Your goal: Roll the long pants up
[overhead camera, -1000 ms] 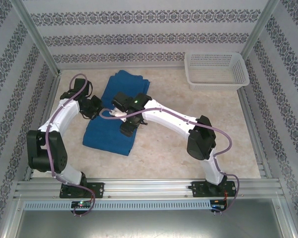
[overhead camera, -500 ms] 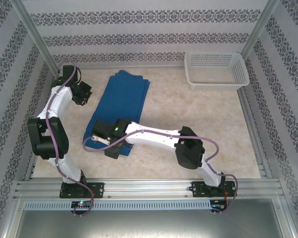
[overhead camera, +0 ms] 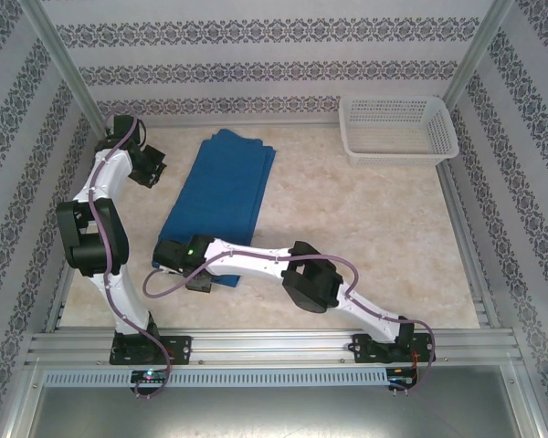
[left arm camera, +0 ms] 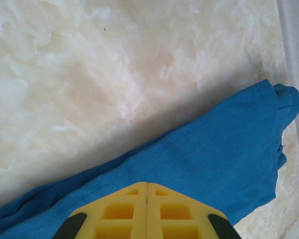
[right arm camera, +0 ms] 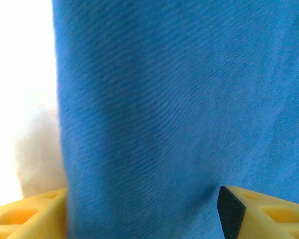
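Observation:
The long pants (overhead camera: 221, 196) lie folded into a long royal-blue strip running from the far middle of the table toward the near left. My right gripper (overhead camera: 170, 262) is at the middle of their near edge. In the right wrist view, my right gripper (right arm camera: 144, 201) stands open, with its yellow fingers (right arm camera: 30, 216) wide apart and the pants (right arm camera: 179, 99) lying between them. My left gripper (overhead camera: 155, 171) hangs just left of the strip's far end. In the left wrist view, my left gripper (left arm camera: 147, 185) is shut on nothing, its tips above the edge of the pants (left arm camera: 214, 154).
A white mesh basket (overhead camera: 397, 157) stands at the far right corner. The marble-look table (overhead camera: 374, 228) is bare to the right of the pants. Metal frame posts and patterned walls close in the left, far and right sides.
My right arm has swung from the middle of the pants down to the middle of their near edge. My left arm has drawn back off the pants to the far left.

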{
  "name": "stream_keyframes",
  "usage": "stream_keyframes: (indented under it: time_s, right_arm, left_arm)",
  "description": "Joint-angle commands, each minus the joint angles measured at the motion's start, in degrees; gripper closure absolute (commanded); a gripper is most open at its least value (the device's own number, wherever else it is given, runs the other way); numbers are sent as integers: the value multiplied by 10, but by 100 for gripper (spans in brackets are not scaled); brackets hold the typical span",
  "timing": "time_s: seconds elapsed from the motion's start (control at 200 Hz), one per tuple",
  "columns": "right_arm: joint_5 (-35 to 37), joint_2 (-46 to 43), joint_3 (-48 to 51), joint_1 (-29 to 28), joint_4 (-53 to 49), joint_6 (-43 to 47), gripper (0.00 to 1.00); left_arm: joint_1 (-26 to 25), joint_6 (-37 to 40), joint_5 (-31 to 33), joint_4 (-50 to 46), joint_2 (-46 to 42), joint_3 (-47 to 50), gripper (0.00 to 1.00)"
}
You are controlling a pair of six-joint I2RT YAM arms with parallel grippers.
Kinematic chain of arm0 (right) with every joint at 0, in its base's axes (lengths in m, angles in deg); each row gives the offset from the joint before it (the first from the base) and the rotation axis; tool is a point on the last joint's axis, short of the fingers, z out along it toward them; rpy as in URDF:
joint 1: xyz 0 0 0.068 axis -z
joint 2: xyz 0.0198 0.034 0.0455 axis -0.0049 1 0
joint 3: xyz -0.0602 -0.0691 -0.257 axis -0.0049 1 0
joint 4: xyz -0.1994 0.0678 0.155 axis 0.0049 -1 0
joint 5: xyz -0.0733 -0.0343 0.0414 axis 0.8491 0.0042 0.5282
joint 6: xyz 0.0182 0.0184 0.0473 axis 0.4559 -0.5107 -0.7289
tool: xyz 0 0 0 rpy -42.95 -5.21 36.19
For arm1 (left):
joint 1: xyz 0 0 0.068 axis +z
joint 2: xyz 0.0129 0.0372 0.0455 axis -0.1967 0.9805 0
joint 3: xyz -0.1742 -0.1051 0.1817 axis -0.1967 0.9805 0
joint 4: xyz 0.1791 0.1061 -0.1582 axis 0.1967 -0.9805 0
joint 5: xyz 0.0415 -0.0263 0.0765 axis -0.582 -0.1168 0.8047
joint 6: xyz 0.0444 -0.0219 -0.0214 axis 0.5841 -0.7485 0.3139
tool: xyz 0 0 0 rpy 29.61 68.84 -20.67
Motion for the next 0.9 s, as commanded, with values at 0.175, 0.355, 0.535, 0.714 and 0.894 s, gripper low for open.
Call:
stream_keyframes:
  time_s: [0.175, 0.355, 0.535, 0.714, 0.894]
  right_arm:
    - [80, 39, -47, 11, 33, 61, 41]
    - [77, 47, -64, 22, 16, 55, 95]
    - [42, 22, -74, 21, -21, 39, 100]
    - [-27, -20, -85, 25, -71, 22, 100]
    - [-124, -49, -130, 33, -133, -4, 100]
  left_arm:
    - [4, 4, -18, -5, 10, -3, 100]
    - [6, 8, -19, -7, 11, -5, 100]
    - [8, 9, -23, -6, 12, -3, 100]
    - [8, 10, -26, -4, 14, 2, 100]
    - [9, 8, -35, -2, 20, 3, 100]
